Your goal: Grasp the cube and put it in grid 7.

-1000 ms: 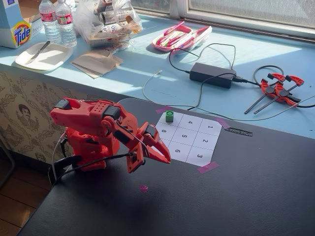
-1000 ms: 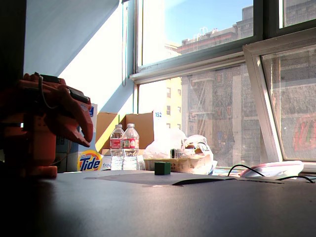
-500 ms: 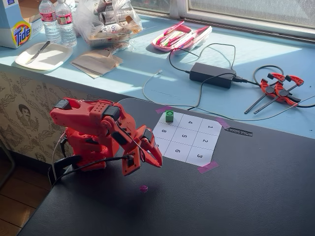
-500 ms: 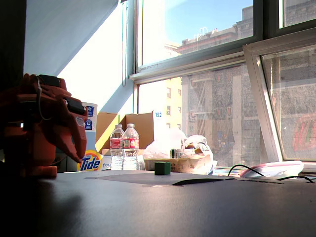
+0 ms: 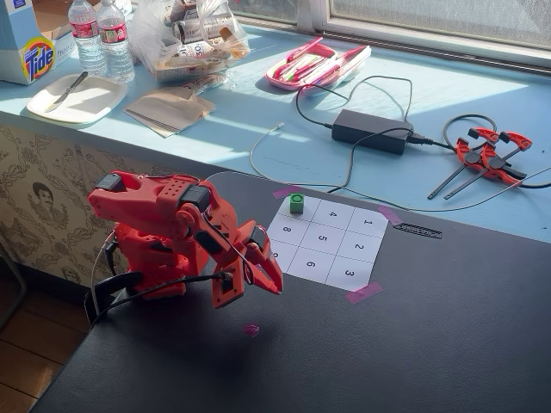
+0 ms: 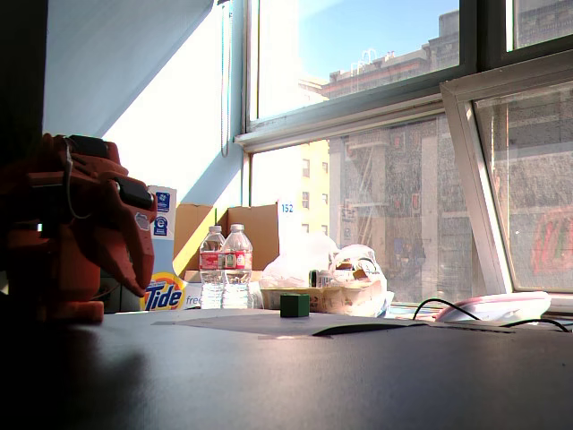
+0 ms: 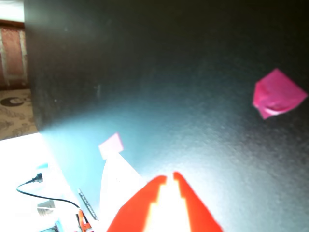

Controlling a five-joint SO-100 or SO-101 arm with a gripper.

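Since the picture of a second ago, the red two-finger tool has drawn back off the white numbered paper sheet toward the red plastic arm base, and it is now hanging folded low over the dark bench, its tips pointing down. The tiny bright green cube is sitting on the sheet's far corner cell, the white square that should be grid 7, though its digit is hidden by the cube. In the low fixed view the cube is resting alone on the paper, well apart from the tool. In the wrist view the tool is showing its fingers nearly closed, a narrow gap between them, holding nothing, with a pink tape scrap lying on the bench beyond.
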